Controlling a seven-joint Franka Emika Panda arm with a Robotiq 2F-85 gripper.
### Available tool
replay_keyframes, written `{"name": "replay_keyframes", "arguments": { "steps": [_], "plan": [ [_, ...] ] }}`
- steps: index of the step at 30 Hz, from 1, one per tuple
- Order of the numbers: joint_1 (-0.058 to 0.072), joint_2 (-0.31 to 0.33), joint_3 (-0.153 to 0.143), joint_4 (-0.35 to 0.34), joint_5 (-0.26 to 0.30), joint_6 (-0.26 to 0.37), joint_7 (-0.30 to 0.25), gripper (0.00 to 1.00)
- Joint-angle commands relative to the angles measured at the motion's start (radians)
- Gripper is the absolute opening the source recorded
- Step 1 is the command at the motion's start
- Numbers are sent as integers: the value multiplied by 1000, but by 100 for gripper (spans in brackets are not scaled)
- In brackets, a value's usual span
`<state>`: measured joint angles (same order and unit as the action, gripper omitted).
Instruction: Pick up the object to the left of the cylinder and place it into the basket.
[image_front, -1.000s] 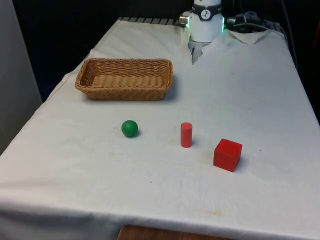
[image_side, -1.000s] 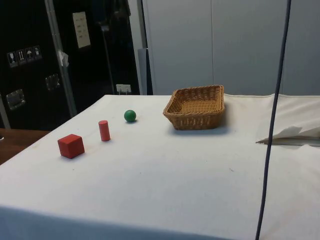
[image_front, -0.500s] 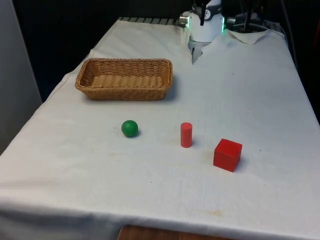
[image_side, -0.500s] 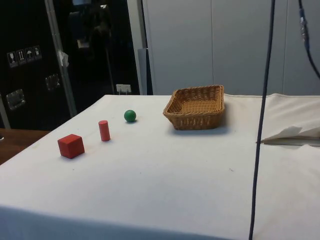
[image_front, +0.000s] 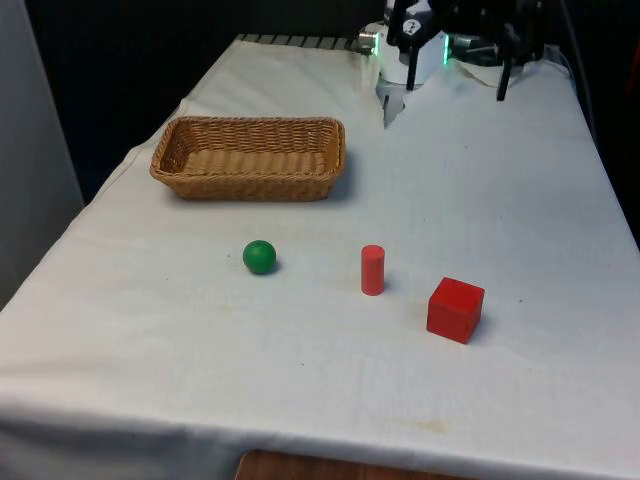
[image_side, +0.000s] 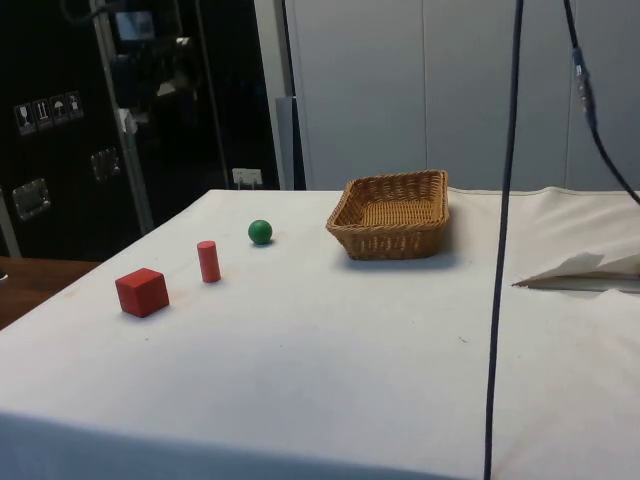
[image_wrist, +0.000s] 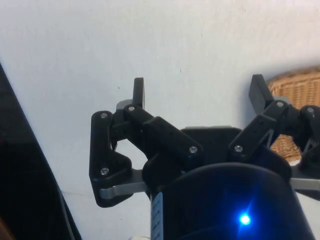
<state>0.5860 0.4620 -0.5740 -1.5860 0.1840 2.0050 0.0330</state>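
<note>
A green ball (image_front: 259, 256) (image_side: 260, 231) lies on the white cloth, to the front view's left of an upright red cylinder (image_front: 372, 270) (image_side: 208, 261). A wicker basket (image_front: 250, 186) (image_side: 390, 243) stands behind the ball, with nothing inside it. My gripper (image_front: 455, 80) (image_wrist: 198, 90) hangs high over the table's far end, well away from the ball. Its fingers (image_wrist: 138, 91) are spread wide, open, with nothing between them. A corner of the basket (image_wrist: 296, 89) shows beyond one finger in the wrist view.
A red cube (image_front: 455, 309) (image_side: 141, 292) sits to the front view's right of the cylinder. Black cables (image_side: 500, 240) hang down across the side view. The cloth is rumpled near the robot's base (image_front: 395, 105).
The black gripper has swung into the top of the front view, where earlier there was the white arm. The cables in the side view have shifted. The objects have not moved.
</note>
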Motion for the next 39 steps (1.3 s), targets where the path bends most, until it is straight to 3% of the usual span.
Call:
{"name": "replay_keyframes", "arguments": {
  "steps": [1, 4, 5, 7, 11, 12, 13, 19, 20, 21, 26, 27, 28, 30, 36, 37, 39],
  "plan": [
    [-7, 18, 5, 11, 18, 15, 1, 100],
    [-9, 43, 6, 25, 33, 35, 3, 100],
    [-3, 29, 0, 13, 20, 30, 1, 100],
    [-11, 73, 6, 48, 48, 45, 5, 100],
    [-14, 132, 7, 104, 75, 48, 9, 100],
    [-8, 123, 0, 94, 66, 51, 7, 100],
    [-16, 145, 7, 116, 80, 47, 10, 100],
    [-23, 210, 6, 179, 113, 44, 10, 100],
    [-18, 216, 0, 182, 111, 51, 9, 100],
    [-25, 230, 8, 196, 124, 45, 11, 100],
    [-32, 287, 9, 239, 164, 52, 9, 100],
    [-33, 295, 9, 244, 172, 55, 9, 100],
    [-26, 293, 0, 242, 166, 54, 9, 100],
    [-35, 308, 8, 253, 186, 59, 7, 100],
    [-37, 349, 11, 266, 232, 88, 5, 100],
    [-30, 341, 2, 260, 220, 80, 7, 100],
    [-36, 360, 12, 269, 243, 99, 7, 100]
  ]
}}
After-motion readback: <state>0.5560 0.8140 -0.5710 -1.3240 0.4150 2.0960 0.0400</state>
